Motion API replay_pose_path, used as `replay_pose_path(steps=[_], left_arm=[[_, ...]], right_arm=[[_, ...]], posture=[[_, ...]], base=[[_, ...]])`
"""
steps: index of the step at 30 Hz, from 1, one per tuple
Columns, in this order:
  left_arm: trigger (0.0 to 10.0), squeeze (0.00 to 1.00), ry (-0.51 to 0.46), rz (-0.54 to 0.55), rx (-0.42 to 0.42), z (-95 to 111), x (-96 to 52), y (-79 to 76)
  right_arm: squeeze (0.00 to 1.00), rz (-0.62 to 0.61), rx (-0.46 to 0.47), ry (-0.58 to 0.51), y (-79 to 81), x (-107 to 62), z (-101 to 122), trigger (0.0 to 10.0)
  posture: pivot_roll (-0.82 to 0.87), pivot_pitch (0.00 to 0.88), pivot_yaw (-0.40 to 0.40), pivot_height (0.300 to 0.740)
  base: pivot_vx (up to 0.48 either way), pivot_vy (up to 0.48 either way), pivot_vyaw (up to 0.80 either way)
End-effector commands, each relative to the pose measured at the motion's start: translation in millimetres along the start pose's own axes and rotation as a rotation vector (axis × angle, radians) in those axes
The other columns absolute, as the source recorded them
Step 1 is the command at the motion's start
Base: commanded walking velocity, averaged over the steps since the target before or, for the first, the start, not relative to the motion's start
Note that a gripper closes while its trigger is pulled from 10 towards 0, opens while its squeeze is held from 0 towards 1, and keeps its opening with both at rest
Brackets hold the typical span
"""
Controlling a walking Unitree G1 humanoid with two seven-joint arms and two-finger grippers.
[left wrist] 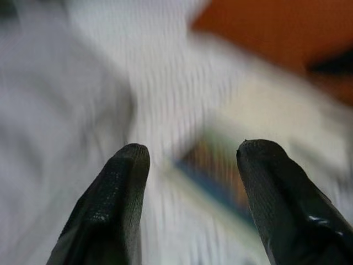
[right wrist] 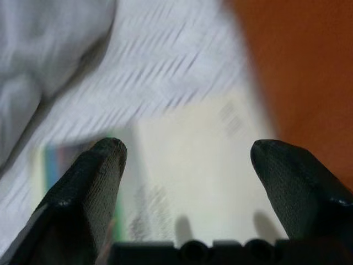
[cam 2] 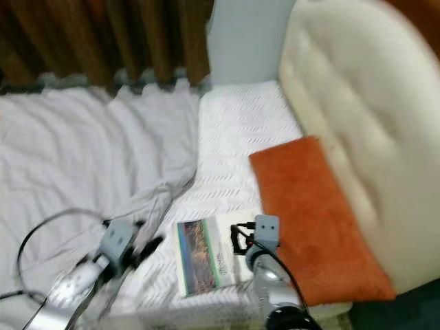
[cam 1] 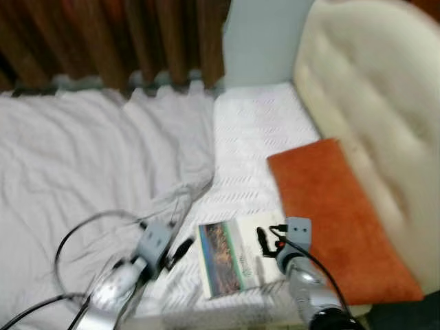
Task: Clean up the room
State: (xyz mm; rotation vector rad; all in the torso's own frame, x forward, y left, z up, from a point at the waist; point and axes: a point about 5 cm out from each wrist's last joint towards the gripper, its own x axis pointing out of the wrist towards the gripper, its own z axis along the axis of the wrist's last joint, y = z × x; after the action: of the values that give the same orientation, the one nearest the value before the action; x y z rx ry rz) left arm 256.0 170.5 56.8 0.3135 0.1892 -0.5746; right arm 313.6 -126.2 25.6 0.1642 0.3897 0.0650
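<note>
**Both grippers open over a booklet on the bed**

The right gripper (right wrist: pixel 185 165) has its two black fingers (right wrist: pixel 83 193) spread wide apart, and between them the pale half of an open booklet (right wrist: pixel 193 165) lies flat on the ribbed white mattress cover (right wrist: pixel 160 66). In the left eye view this gripper (cam 1: pixel 265 240) sits at the lower centre-right of the frame, its tips over the booklet's right-hand page, well above it and not touching it.

The left gripper (left wrist: pixel 190 182) also has its fingers (left wrist: pixel 110 210) apart with nothing between them; past them, blurred, the booklet's coloured edge (left wrist: pixel 215 171) shows in the gap. In the left eye view the left gripper (cam 1: pixel 180 249) is at the lower left-centre, just beside the booklet's (cam 1: pixel 230 258) left, coloured page, near it but apart.

The booklet lies open at the lower middle of the frame, between the two grippers. Its right edge is just beside an orange cushion (cam 1: pixel 337 213), which leans toward a cream tufted headboard (cam 1: pixel 371 89) at the upper right. A rumpled white sheet (cam 1: pixel 89 158) covers the left half of the frame, and brown curtains (cam 1: pixel 103 34) hang along the upper left
</note>
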Motion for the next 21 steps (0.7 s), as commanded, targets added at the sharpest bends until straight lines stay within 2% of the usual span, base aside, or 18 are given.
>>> replay_pose_path(steps=[1, 2, 4, 5, 6, 7, 11, 14, 17, 19, 20, 21], left_arm=[[10.0, 0.0, 0.037, -0.059, 0.018, -9, -20.8, -11.1], [10.0, 0.0, 0.037, -0.059, 0.018, -9, -20.8, -11.1], [10.0, 0.0, 0.053, -0.041, -0.003, -7, -46.1, -15.7], [10.0, 0.0, 0.053, -0.041, -0.003, -7, -46.1, -15.7], [10.0, 0.0, 0.064, -0.025, -0.022, -8, -58.7, -23.3], [10.0, 0.0, 0.068, -0.02, -0.03, -9, -64.2, -28.7], [10.0, 0.0, 0.066, -0.008, -0.059, -8, -73.4, -40.5], [10.0, 0.0, 0.07, 0.019, -0.096, -2, -86.8, -54.3], [10.0, 0.0, 0.082, 0.024, -0.114, 1, -93.7, -60.1], [10.0, 0.0, 0.097, 0.021, -0.126, 2, -100.1, -65.2], [10.0, 0.0, 0.104, 0.021, -0.129, 2, -102.4, -67.4], [10.0, 0.0, 0.104, 0.021, -0.129, 2, -102.4, -67.4]], right_arm=[[0.0, 0.005, -0.037, 0.028, 8.0, 2.7, -5, 10.0], [0.0, 0.005, -0.037, 0.028, 8.0, 2.7, -5, 10.0], [0.0, 0.021, -0.082, 0.01, 16.7, 7.6, 4, 10.0], [0.0, 0.021, -0.082, 0.01, 16.7, 7.6, 4, 10.0], [0.0, 0.021, -0.094, 0.002, 21.2, 9.9, 7, 10.0], [0.0, 0.018, -0.107, 0.0, 22.7, 10.6, 8, 10.0], [0.0, 0.002, -0.128, 0.004, 24.5, 12.6, 10, 10.0], [0.0, -0.011, -0.172, 0.001, 26.5, 14.1, 12, 10.0], [0.0, -0.021, -0.196, 0.009, 25.7, 13.9, 10, 10.0], [0.0, -0.049, -0.241, 0.01, 20.9, 13.7, 10, 10.0], [0.0, -0.098, -0.264, 0.009, 12.1, 13.5, 11, 10.0], [0.0, -0.098, -0.264, 0.009, 12.1, 13.5, 11, 10.0]], posture=[[0.19, 0.554, 0.033, 0.74], [0.19, 0.554, 0.033, 0.74], [0.21, 0.614, 0.021, 0.74], [0.21, 0.614, 0.021, 0.74], [0.21, 0.628, 0.009, 0.74], [0.21, 0.636, 0.003, 0.74], [0.22, 0.642, -0.006, 0.74], [0.23, 0.657, -0.015, 0.74], [0.23, 0.666, -0.015, 0.74], [0.23, 0.673, -0.014, 0.74], [0.23, 0.674, -0.015, 0.74], [0.23, 0.674, -0.015, 0.74]], base=[[0.0, 0.0, 0.0], [0.0, 0.0, 0.0], [0.0, 0.0, 0.0], [0.0, 0.0, 0.0], [0.0, 0.0, 0.0], [0.0, 0.0, 0.0], [0.0, 0.0, 0.0], [0.0, 0.0, 0.0], [0.0, 0.0, 0.0], [0.0, 0.0, 0.0], [0.0, 0.0, 0.0], [0.0, 0.0, 0.0]])
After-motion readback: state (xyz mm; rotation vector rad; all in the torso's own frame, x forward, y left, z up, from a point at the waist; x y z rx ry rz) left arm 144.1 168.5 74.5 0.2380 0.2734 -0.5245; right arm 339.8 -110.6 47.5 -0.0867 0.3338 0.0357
